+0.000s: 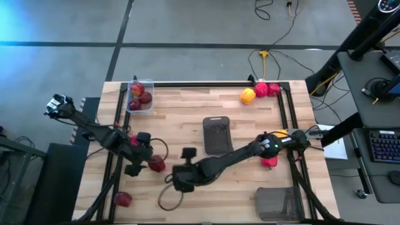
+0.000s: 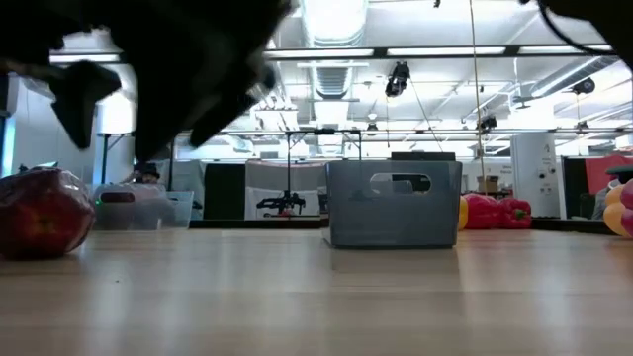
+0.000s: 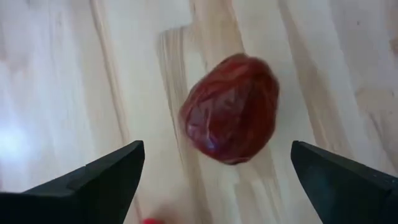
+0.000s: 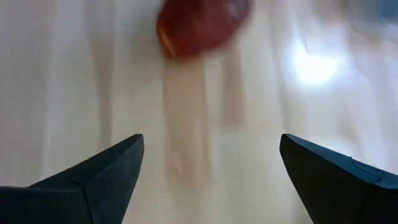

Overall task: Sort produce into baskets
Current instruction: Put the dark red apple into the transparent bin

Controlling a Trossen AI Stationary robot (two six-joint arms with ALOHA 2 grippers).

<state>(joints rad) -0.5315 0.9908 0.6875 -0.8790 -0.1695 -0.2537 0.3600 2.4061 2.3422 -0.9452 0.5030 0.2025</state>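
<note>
A dark red apple (image 3: 230, 109) rests on the wooden table and lies ahead of my left gripper (image 3: 217, 180), between its open fingers and untouched. In the high view this apple (image 1: 156, 164) is at the front left beside my left gripper (image 1: 145, 157). My right gripper (image 1: 175, 172) reaches across to the table's front middle. It is open and empty (image 4: 211, 180), with a blurred red apple (image 4: 199, 25) ahead of it. Another apple (image 1: 123, 199) lies near the front left corner. A clear bin (image 1: 140, 97) at the far left holds several apples.
One dark plastic basket (image 1: 217, 134) stands mid-table and another (image 1: 278, 203) at the front right. A yellow pepper (image 1: 248, 95) and red peppers (image 1: 267, 89) lie at the far right. A red piece (image 1: 269, 161) lies under the right arm. A cable loop (image 1: 169, 197) hangs from my right gripper.
</note>
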